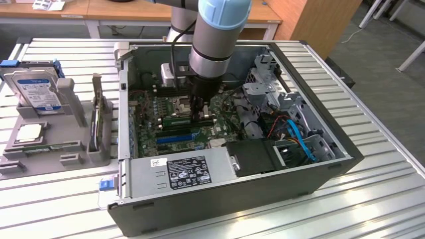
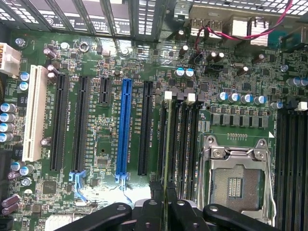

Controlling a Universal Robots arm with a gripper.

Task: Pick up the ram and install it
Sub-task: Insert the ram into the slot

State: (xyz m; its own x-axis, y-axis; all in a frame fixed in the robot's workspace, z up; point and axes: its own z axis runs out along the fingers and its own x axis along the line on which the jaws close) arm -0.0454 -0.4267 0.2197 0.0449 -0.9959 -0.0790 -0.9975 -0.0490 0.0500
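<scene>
The ram [image 2: 167, 144] is seen edge-on in the wrist view as a thin green strip. It runs along one of the black memory slots [image 2: 179, 144] beside the empty processor socket [image 2: 236, 183]. My gripper [image 2: 165, 212] is shut on the ram, with one black finger [image 2: 150, 211] on each side of its near end. In the exterior view the arm reaches straight down into the open computer case. There the gripper [image 1: 201, 117] is low over the motherboard, with the ram [image 1: 180, 120] at its tips. Whether the stick is seated in the slot I cannot tell.
A blue expansion slot [image 2: 124, 127] and black slots lie next to the memory slots. The case walls [image 1: 312, 164], the power supply [image 1: 182, 172] and blue cables [image 1: 299, 139] surround the board. At the exterior view's left, a grey holder [image 1: 66, 122] carries a hard drive [image 1: 37, 89] and a processor chip [image 1: 30, 133].
</scene>
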